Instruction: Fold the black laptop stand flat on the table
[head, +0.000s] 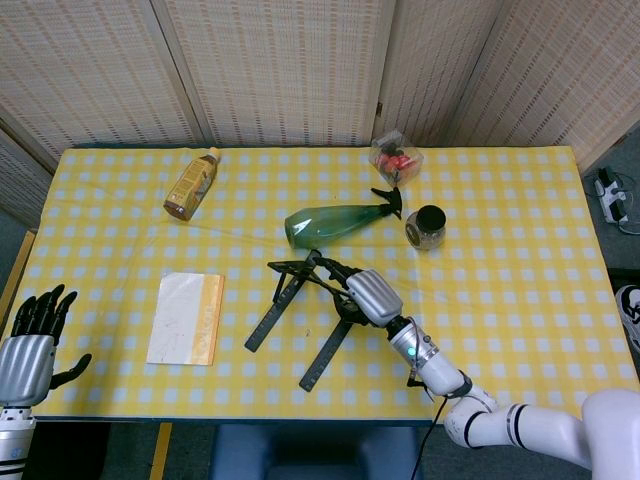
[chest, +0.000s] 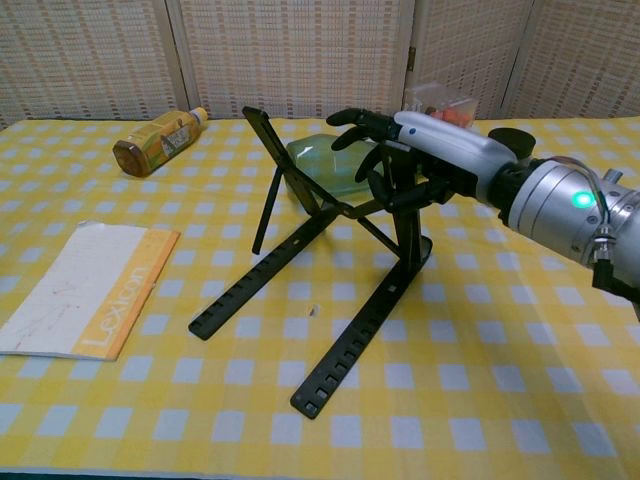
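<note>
The black laptop stand stands mid-table on its two long base rails, which lie flat on the checked cloth. Its upper support arms are tipped up steeply. My right hand reaches in from the right and grips the stand's right upright, fingers over its top and thumb wrapped around it; the same right hand shows in the head view. My left hand hovers open over the table's near left corner, far from the stand.
A green spray bottle lies just behind the stand. A jar with a black lid and a clear box sit behind right. A tea bottle lies back left. A notebook lies left of the stand.
</note>
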